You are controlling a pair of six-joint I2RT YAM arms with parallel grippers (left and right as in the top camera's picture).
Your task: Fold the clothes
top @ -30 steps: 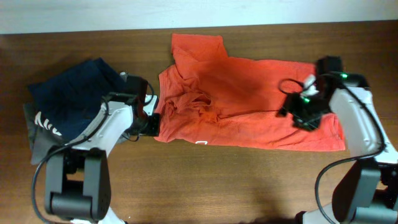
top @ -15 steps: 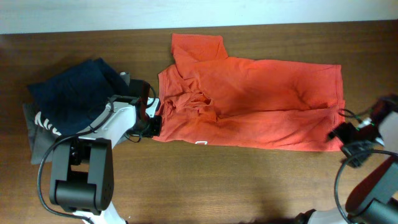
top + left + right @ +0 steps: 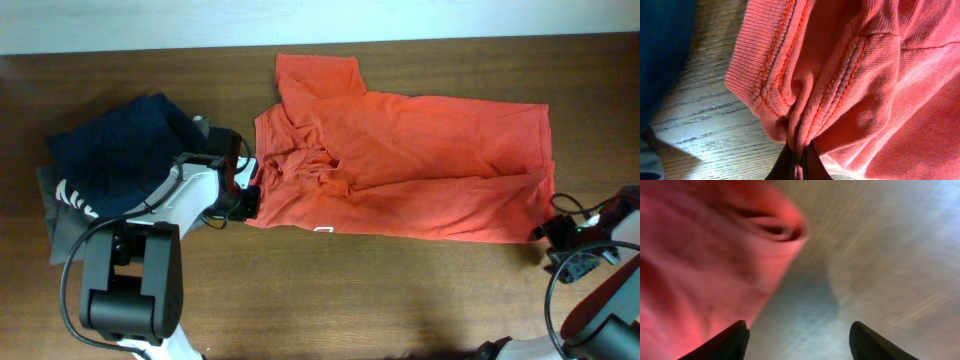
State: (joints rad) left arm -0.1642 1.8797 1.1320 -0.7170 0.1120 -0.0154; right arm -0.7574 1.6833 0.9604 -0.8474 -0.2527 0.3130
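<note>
The clothes, an orange-red T-shirt (image 3: 400, 160), lie spread across the middle of the wooden table, bunched near the collar at the left. My left gripper (image 3: 250, 200) is shut on the shirt's left edge; in the left wrist view a pinched fold of stitched hem (image 3: 800, 125) rises from between the closed fingertips (image 3: 799, 167). My right gripper (image 3: 545, 232) sits low at the shirt's lower right corner, open. In the right wrist view its dark fingertips (image 3: 730, 342) stand wide apart over bare wood, with the shirt's corner (image 3: 715, 255) at the left.
A navy blue garment (image 3: 120, 150) with white lettering lies at the left on a grey folded one (image 3: 62, 235), close behind my left arm. Bare wood (image 3: 350, 290) runs along the table's front. A pale wall strip (image 3: 300, 20) borders the far edge.
My left gripper closed on the shirt's left edge. The right arm let go of the right part, which now lies flat, and swung down to the lower right corner.
</note>
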